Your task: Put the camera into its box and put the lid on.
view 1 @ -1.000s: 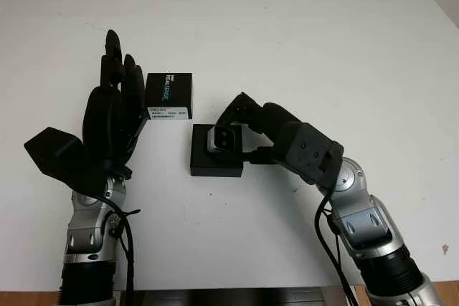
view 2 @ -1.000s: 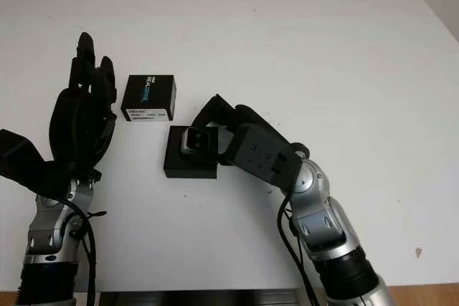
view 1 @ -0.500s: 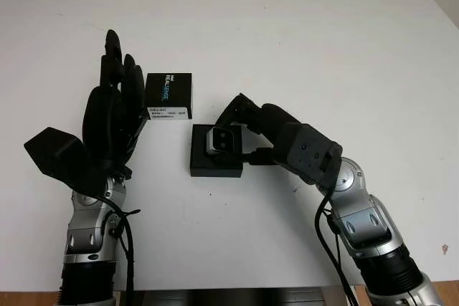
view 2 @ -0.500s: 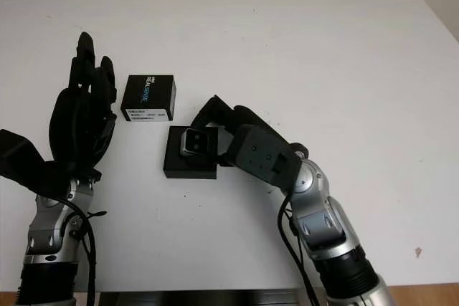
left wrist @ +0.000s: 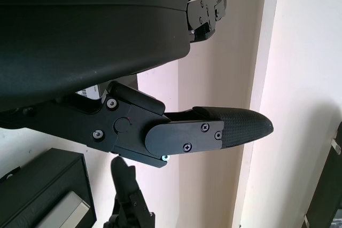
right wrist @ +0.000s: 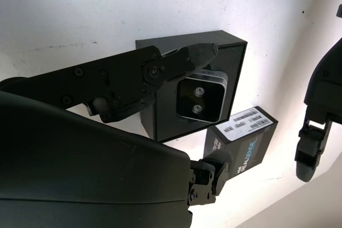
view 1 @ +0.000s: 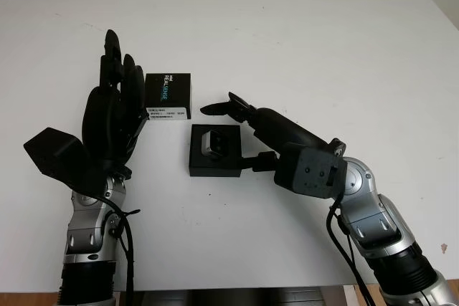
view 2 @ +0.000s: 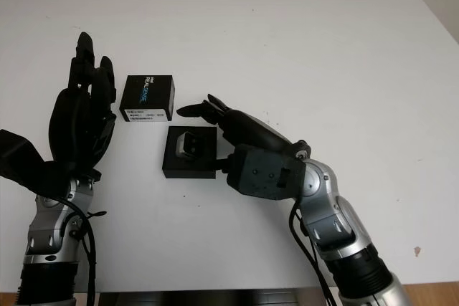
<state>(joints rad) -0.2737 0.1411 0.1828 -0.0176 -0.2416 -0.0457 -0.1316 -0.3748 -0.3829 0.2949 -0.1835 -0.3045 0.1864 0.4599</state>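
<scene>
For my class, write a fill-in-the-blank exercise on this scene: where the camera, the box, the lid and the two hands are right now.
1. The camera sits inside the open black ____.
2. The lid lies on the ____, beside the left hand.
3. The right hand, next to the box, is ____ and holds nothing.

Missing words: box; table; open

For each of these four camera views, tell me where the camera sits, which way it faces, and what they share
Left eye view: on the head, looking down at the white table; left hand open beside the lid, right hand open by the box.
Right eye view: same scene, slightly offset.
Left wrist view: beside the left hand's fingers, facing the table's edge.
Right wrist view: behind the right hand's shell, facing the camera in the box.
Shared: box and camera.
</scene>
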